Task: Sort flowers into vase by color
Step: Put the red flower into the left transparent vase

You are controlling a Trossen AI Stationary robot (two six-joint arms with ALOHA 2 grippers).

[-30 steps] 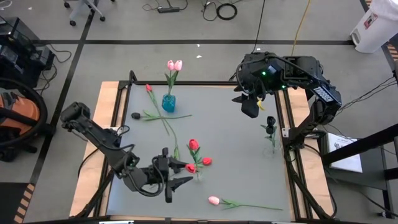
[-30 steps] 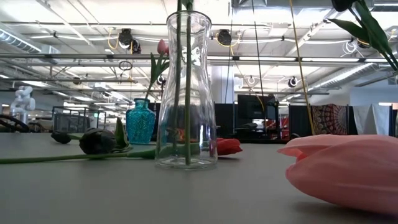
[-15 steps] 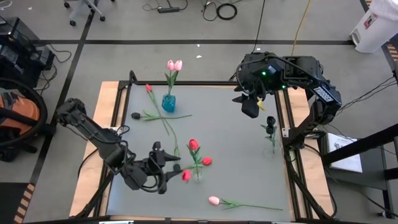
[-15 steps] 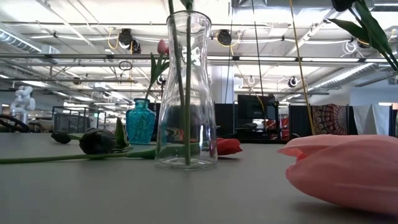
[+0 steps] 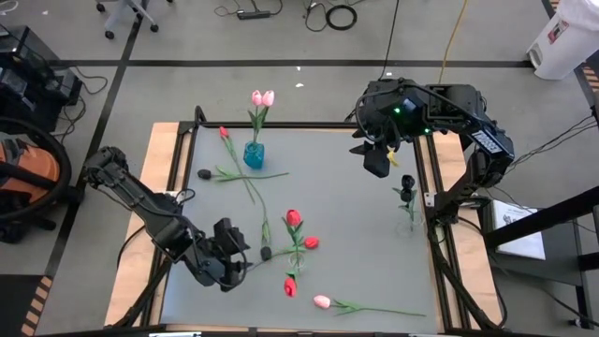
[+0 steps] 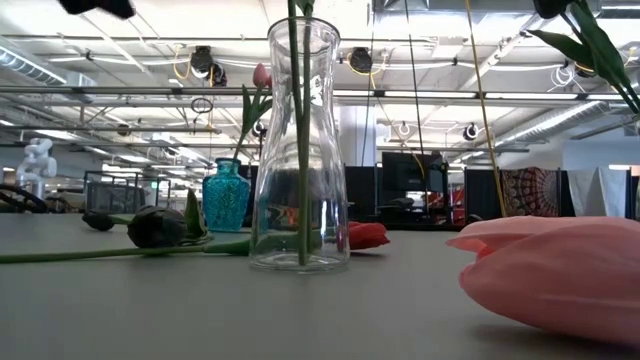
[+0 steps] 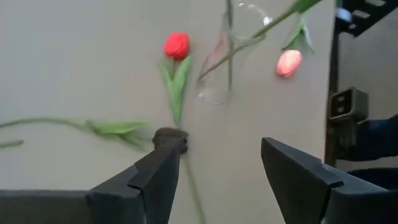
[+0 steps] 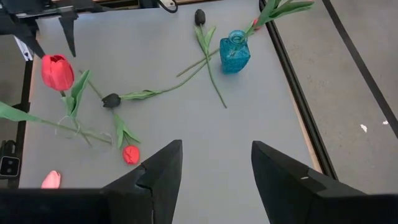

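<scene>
Your left gripper (image 5: 245, 265) hangs low near table's front-left, jaws spread wide, grasping nothing. Clear vase (image 5: 298, 260) just beside it holds red tulips (image 5: 293, 218). One red tulip (image 5: 289, 285) lies flat behind vase, pink tulip (image 5: 322, 301) nearer front edge. Black tulip (image 5: 266, 253) lies on table between gripper and vase. Your right gripper (image 5: 375, 161) waits raised over back-right corner — jaws parted, empty.

Open-plan lab: exposed ceiling ducts (image 6: 150, 90), floor cables (image 5: 342, 14).
</scene>
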